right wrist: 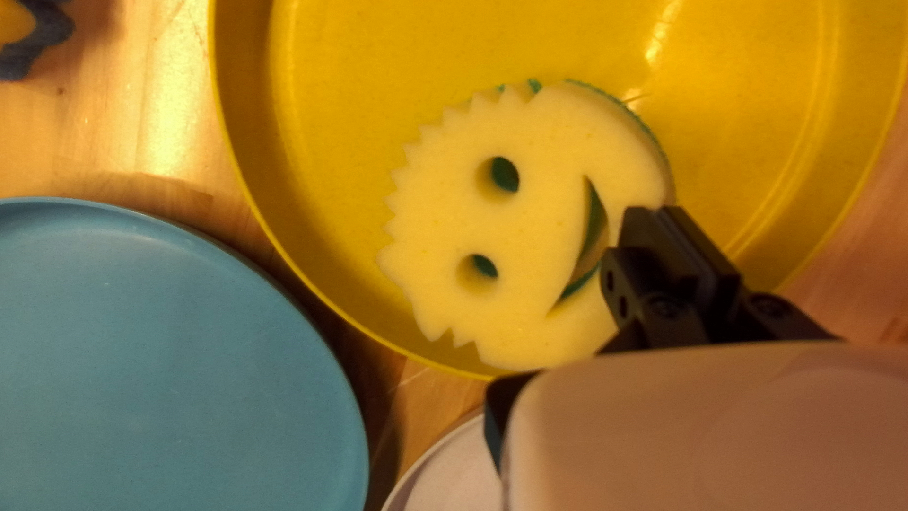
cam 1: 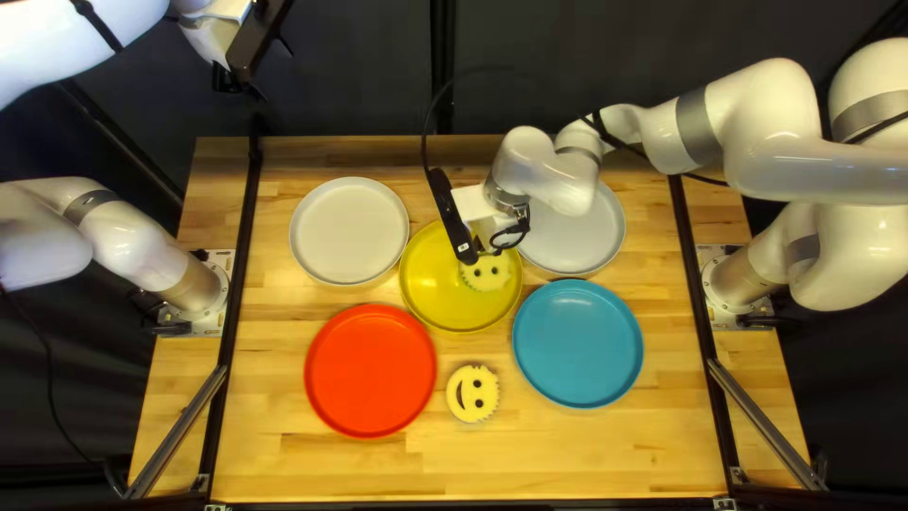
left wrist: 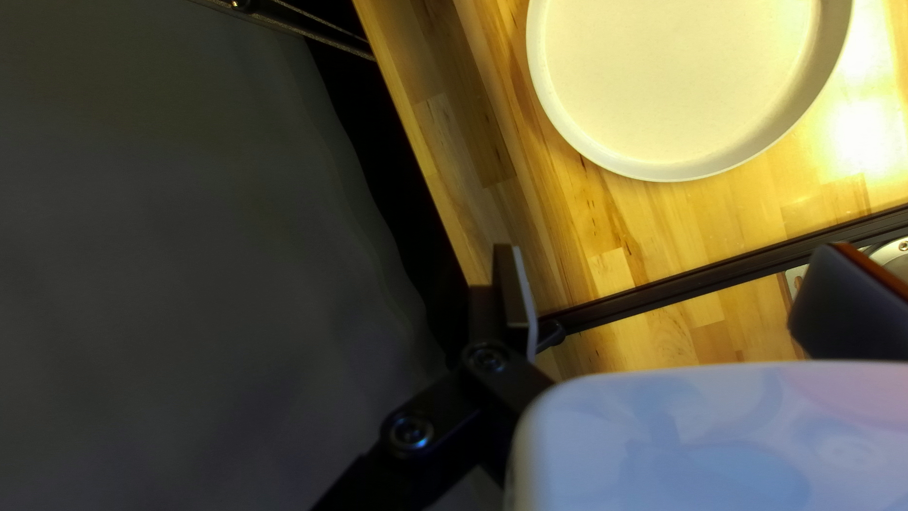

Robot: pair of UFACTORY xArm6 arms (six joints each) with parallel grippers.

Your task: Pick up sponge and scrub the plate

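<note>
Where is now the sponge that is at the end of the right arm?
In the top left view, this sponge is over the right part of the yellow plate, up and left from the blue plate.

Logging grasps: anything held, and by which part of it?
The right pincer looks closed on the yellow sponge, by its mouth-side edge. The left pincer is open, holding nothing.

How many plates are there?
5, in the top left view: a white plate back left, a pale grey plate back right, partly hidden by my right arm, a yellow plate between those, a red plate front left and a blue plate front right.
</note>
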